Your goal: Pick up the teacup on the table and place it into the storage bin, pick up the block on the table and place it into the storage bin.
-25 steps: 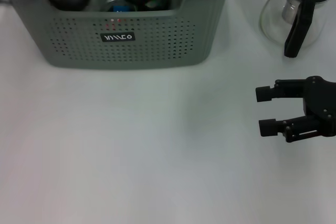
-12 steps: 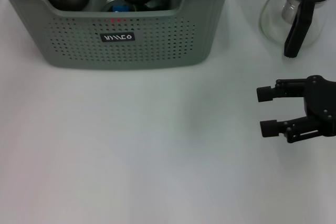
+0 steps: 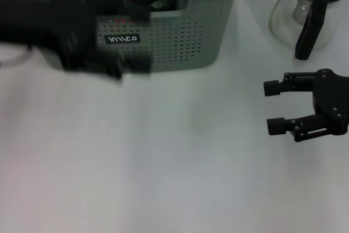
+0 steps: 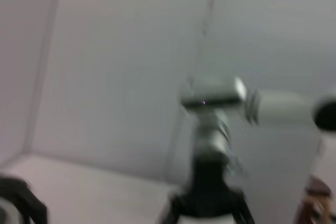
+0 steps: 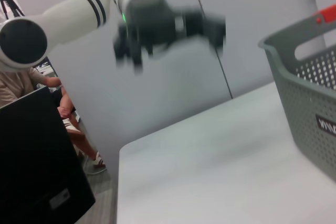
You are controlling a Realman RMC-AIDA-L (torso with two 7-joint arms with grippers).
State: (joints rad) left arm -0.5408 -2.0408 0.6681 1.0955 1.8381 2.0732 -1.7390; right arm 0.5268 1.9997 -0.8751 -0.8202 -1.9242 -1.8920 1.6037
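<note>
The storage bin is being shown at the far left of the table, with dark rounded items seen inside at its back, though a teacup or block cannot be told apart among them; none is seen on the bare tabletop, so both placements are being judged likely done. The left gripper is being caught as a blur right in front of the bin's labelled wall, its fingers impossible to read, while the right gripper is being held spread and empty, well apart to the right, near a glass carafe
</note>
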